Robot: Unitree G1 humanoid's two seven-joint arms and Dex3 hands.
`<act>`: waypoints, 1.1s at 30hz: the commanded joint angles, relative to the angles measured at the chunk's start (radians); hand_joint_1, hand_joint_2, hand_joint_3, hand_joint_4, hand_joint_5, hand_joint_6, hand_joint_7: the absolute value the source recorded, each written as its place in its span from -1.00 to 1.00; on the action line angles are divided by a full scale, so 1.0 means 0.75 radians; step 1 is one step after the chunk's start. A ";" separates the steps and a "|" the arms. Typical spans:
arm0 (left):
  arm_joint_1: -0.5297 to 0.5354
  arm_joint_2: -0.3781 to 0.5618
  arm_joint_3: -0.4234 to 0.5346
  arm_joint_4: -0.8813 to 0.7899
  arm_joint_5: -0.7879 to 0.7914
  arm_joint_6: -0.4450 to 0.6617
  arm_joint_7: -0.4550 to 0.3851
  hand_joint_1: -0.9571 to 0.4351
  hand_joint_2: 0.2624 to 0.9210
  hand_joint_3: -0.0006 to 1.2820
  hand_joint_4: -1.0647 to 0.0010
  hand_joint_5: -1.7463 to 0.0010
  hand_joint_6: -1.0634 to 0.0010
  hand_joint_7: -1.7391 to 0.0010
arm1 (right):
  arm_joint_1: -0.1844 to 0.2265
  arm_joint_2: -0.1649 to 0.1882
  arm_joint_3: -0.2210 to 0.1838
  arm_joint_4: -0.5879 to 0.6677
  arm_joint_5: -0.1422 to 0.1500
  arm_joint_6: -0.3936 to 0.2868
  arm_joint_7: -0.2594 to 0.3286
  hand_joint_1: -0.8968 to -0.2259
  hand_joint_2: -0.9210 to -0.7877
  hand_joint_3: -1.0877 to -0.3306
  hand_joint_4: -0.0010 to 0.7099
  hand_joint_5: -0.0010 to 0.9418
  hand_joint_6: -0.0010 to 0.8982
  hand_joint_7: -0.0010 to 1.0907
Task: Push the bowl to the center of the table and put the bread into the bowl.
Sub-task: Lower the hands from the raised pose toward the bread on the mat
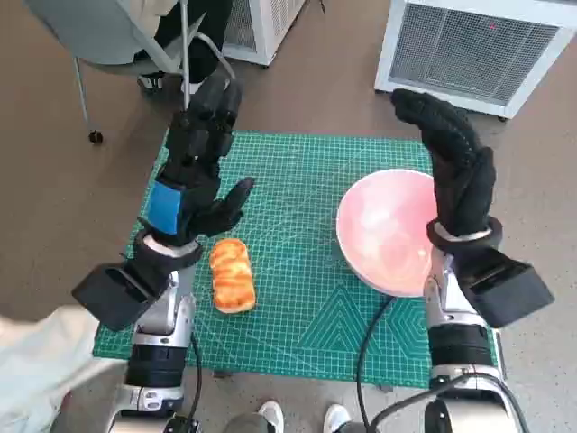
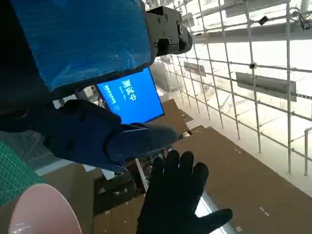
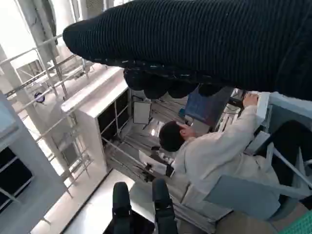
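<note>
1. The bread [image 1: 233,274] is seen lying on the green mat [image 1: 297,180], near the robot's edge on the left side, well apart from the bowl [image 1: 388,230].
2. The pink bowl is found on the right part of the mat, close to its right edge, upright and with nothing seen inside.
3. The left hand [image 1: 200,162] is held raised above the mat, beyond the bread; its fingers are spread and nothing is gripped, and the bread is not touched.
4. The right hand [image 1: 451,158] is held above the far right rim of the bowl with fingers apart and nothing grasped; it is not touching the rim.
5. In the left wrist view, the bowl's rim [image 2: 44,209] and the gloved right hand [image 2: 178,200] are shown together.
6. In the right wrist view, a person [image 3: 214,156] in a pale coat is seen seated on a chair [image 3: 253,195].
</note>
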 commanded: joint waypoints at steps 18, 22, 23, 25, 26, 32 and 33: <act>0.024 0.014 -0.008 -0.025 0.037 0.019 0.012 -0.21 1.00 -0.33 0.80 1.00 1.00 0.56 | 0.045 -0.023 -0.025 0.029 0.017 -0.013 0.011 -0.12 -1.00 -0.12 -0.01 -0.99 -0.65 -0.23; 0.029 0.011 -0.009 -0.029 0.038 0.019 0.013 -0.21 1.00 -0.33 0.80 1.00 1.00 0.56 | 0.057 -0.066 -0.060 0.060 0.027 -0.048 0.018 -0.06 -1.00 -0.15 -0.04 -1.00 -0.68 -0.25; 0.031 0.011 -0.009 -0.029 0.038 0.018 0.013 -0.21 1.00 -0.33 0.80 1.00 1.00 0.56 | 0.060 -0.085 -0.076 0.082 0.028 -0.064 0.015 -0.05 -1.00 -0.16 -0.05 -1.00 -0.68 -0.25; 0.035 0.011 -0.008 -0.031 0.036 0.018 0.013 -0.20 1.00 -0.33 0.80 1.00 1.00 0.56 | 0.059 -0.115 -0.108 0.128 0.028 -0.089 0.000 -0.01 -1.00 -0.21 -0.06 -1.00 -0.68 -0.26; 0.037 0.012 -0.008 -0.033 0.035 0.019 0.013 -0.21 1.00 -0.33 0.80 1.00 1.00 0.56 | 0.058 -0.127 -0.123 0.153 0.027 -0.100 -0.009 0.00 -1.00 -0.24 -0.06 -1.00 -0.69 -0.26; 0.051 0.012 -0.005 -0.040 0.027 0.023 0.014 -0.22 1.00 -0.33 0.80 1.00 1.00 0.56 | 0.076 -0.186 -0.214 0.281 -0.054 -0.137 -0.182 0.06 -1.00 -0.40 -0.08 -1.00 -0.83 -0.01; 0.053 0.013 -0.003 -0.039 0.026 0.024 0.015 -0.22 1.00 -0.33 0.80 1.00 1.00 0.56 | 0.078 -0.199 -0.227 0.315 -0.067 -0.133 -0.218 0.06 -1.00 -0.41 -0.09 -1.00 -0.85 0.04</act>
